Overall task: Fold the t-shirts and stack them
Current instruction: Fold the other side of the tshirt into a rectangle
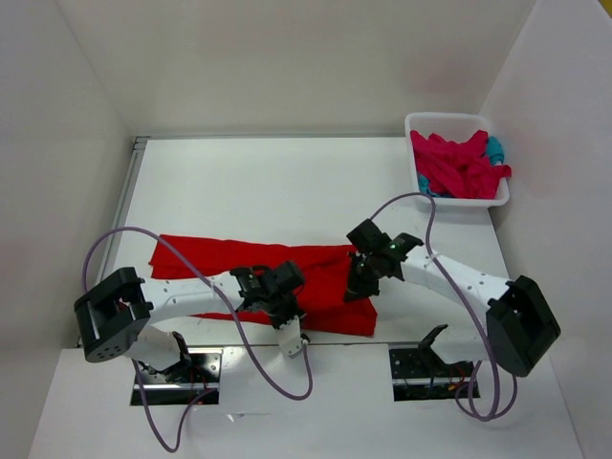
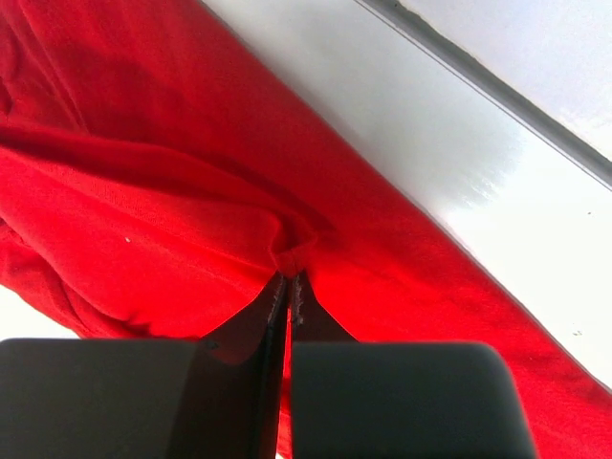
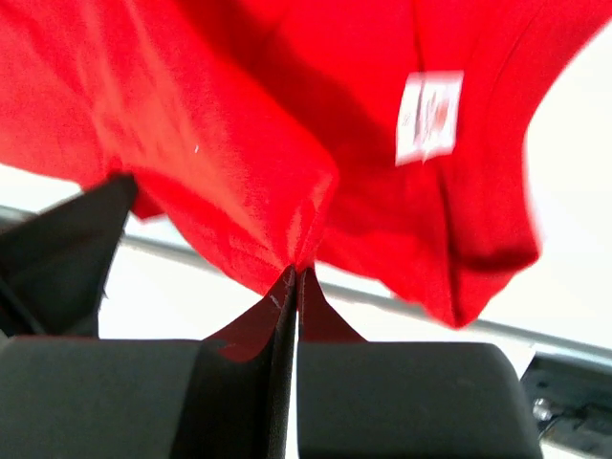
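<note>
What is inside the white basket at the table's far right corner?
Crumpled crimson-pink t-shirt fabric fills the basket, with a teal-blue t-shirt showing at two edges. The basket's floor and anything beneath the heap are covered.

Free table (image 1: 287,186) beyond red t-shirt (image 1: 311,260); basket (image 1: 449,119) far-right.

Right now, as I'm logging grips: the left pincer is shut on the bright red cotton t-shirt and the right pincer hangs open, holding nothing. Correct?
Not quite. The right pincer is shut too, pinching a fold of the bright red cotton t-shirt, as the right wrist view shows. The left pincer is shut on it as you say.
</note>
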